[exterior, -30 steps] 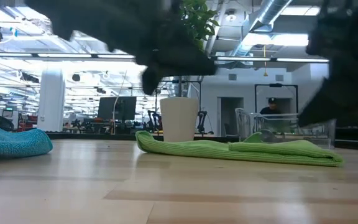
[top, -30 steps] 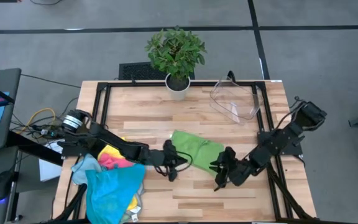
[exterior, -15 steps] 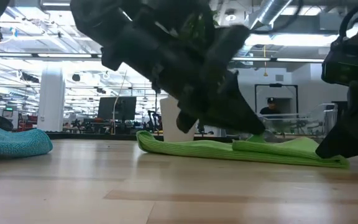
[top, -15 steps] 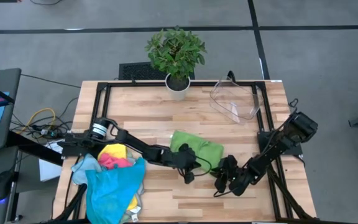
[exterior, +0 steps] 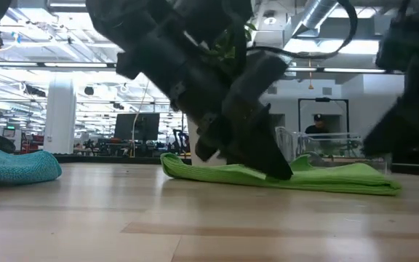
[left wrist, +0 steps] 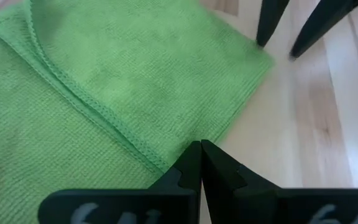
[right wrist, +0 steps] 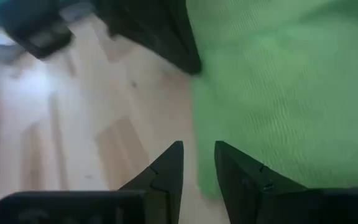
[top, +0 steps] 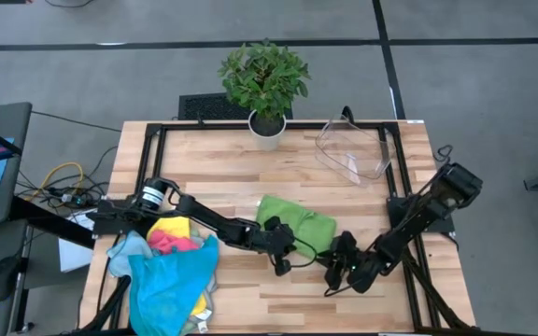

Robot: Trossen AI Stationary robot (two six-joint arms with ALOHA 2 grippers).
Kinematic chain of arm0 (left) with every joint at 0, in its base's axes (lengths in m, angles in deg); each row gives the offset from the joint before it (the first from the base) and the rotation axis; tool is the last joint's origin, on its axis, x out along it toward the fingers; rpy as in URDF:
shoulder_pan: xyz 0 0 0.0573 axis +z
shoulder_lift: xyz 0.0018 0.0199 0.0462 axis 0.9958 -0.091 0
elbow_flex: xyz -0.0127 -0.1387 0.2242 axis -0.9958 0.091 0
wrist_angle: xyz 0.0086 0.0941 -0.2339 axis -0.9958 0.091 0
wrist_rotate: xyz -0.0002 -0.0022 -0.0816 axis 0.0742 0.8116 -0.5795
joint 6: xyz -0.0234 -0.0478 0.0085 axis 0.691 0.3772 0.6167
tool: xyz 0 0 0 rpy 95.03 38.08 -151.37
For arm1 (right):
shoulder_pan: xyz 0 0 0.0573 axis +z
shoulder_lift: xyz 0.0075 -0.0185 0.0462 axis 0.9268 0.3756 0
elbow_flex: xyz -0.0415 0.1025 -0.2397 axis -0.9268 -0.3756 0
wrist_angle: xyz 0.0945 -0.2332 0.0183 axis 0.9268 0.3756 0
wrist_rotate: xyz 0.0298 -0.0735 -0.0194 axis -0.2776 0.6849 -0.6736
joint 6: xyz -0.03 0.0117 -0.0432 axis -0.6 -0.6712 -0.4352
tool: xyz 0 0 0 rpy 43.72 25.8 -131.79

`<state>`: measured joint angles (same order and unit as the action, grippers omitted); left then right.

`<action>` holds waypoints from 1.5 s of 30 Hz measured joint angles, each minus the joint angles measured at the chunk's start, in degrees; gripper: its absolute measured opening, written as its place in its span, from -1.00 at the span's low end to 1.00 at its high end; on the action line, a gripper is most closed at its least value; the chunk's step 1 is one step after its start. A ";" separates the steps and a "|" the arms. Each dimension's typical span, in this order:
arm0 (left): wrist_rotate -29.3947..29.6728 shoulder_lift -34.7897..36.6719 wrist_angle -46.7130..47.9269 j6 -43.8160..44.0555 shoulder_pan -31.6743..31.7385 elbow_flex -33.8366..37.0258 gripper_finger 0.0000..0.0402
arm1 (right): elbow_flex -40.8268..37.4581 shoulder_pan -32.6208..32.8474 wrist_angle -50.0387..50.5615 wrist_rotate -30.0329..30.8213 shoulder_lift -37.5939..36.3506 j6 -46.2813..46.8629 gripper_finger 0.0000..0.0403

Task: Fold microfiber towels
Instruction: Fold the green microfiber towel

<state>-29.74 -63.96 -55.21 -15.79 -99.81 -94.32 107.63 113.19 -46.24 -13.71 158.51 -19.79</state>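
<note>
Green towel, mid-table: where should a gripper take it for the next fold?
Probably the corner of the green towel nearest the table's front edge, pinched from the bare wood side. It lies flat in stitched layers, and the left gripper, shut, and right gripper, slightly apart, both sit there.

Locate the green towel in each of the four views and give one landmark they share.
High view: green towel, table centre.
Low view: flat on the table, centre to right.
Left wrist view: fills the picture's left.
Right wrist view: fills the picture's right.
Shared landmark: the left gripper at the towel's edge.
</note>
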 joint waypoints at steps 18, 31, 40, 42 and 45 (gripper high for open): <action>-4.60 17.61 6.42 -5.15 2.39 -0.85 -0.92 | 0.02 1.29 11.54 -1.93 -23.57 -13.57 -0.41; -13.39 16.32 13.21 -5.67 1.57 -0.78 -0.27 | -0.08 0.78 24.77 -11.81 -24.47 -13.10 -0.18; -9.12 9.30 6.73 -10.16 0.25 -0.76 -0.44 | 2.28 0.34 22.32 -13.74 -12.18 -15.94 -0.19; -8.71 8.60 5.46 -12.06 0.18 -0.76 -0.45 | 4.34 0.03 22.29 -13.14 -10.11 -19.89 -0.19; -6.89 8.07 5.14 -14.01 0.20 -0.80 -0.45 | 7.31 -0.87 22.27 -13.10 -6.64 -26.00 -0.18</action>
<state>-36.63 -55.89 -50.07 -29.79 -99.61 -95.12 114.95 112.32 -23.97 -26.81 151.87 -45.79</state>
